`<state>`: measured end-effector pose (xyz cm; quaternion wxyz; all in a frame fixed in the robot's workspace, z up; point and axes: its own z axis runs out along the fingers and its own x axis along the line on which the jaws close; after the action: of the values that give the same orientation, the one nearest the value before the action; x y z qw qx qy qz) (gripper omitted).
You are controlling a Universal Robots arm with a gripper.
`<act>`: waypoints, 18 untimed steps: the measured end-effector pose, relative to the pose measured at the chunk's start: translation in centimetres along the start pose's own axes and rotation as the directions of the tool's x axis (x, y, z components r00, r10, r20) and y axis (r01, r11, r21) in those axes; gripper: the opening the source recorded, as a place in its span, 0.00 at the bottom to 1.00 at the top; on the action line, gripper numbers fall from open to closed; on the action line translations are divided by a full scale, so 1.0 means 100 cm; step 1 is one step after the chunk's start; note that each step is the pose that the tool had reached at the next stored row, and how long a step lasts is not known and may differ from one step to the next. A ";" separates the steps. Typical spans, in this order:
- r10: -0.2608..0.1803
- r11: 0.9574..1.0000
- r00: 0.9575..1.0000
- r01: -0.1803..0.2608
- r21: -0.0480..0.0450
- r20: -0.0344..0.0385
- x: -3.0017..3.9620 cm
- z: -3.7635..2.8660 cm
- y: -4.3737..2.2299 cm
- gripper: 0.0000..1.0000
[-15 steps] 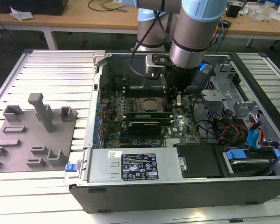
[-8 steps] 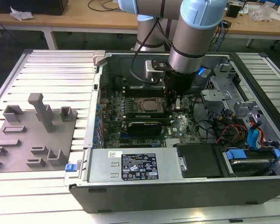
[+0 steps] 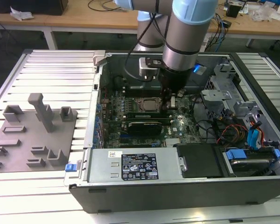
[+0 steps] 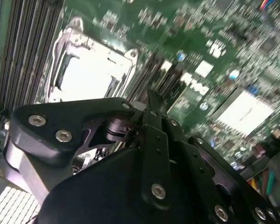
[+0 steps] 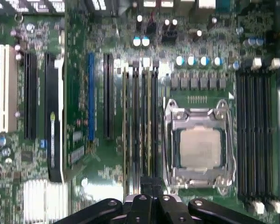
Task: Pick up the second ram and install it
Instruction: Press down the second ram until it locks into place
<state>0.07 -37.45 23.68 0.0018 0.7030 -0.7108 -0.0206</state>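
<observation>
In the exterior view the gripper (image 3: 170, 99) is sunk into the open computer case (image 3: 252, 70), its tip down at the motherboard (image 3: 177, 126) just beside the CPU socket (image 3: 147, 104). The gray tray (image 3: 18, 140) lies well apart from it, outside the case. On the power supply (image 3: 102, 163), the near side of the case from the tool, sits a black-and-white printed label (image 3: 138, 166) and a small white sticker (image 3: 113, 154); their text is too small to make out. In the second wrist view the gripper's fingers (image 4: 151, 105) are drawn together with no gap showing, their tips over the dark memory slots beside the socket; white lettering is printed on the board beyond the tip but is blurred. In the first wrist view the closed fingers point along a bank of memory slots (image 3: 144, 113) right beside the socket. A thin strip running straight out from the fingertips is judged to be the second ram (image 5: 146, 126), standing in line with that bank, though it cannot be told whether it is pinched, merely touched or already seated. To do this step well, the stick should stay parallel to its slot and be pressed squarely, with even load along its length, so that the white end clips (image 5: 144, 62) can close. A tilted push could bind one end or strain the board.
</observation>
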 end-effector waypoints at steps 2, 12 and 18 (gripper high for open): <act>0.000 1.000 1.000 0.000 0.005 0.000 0.0001 0.0006 0.0162 0.11; 0.000 1.000 1.000 0.000 0.009 0.000 0.0008 0.0074 0.0561 0.11; 0.000 1.000 1.000 0.000 0.009 0.001 0.0008 0.0110 0.0566 0.11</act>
<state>-5.62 -37.44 22.76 -0.0017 0.7031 -0.7109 -0.0174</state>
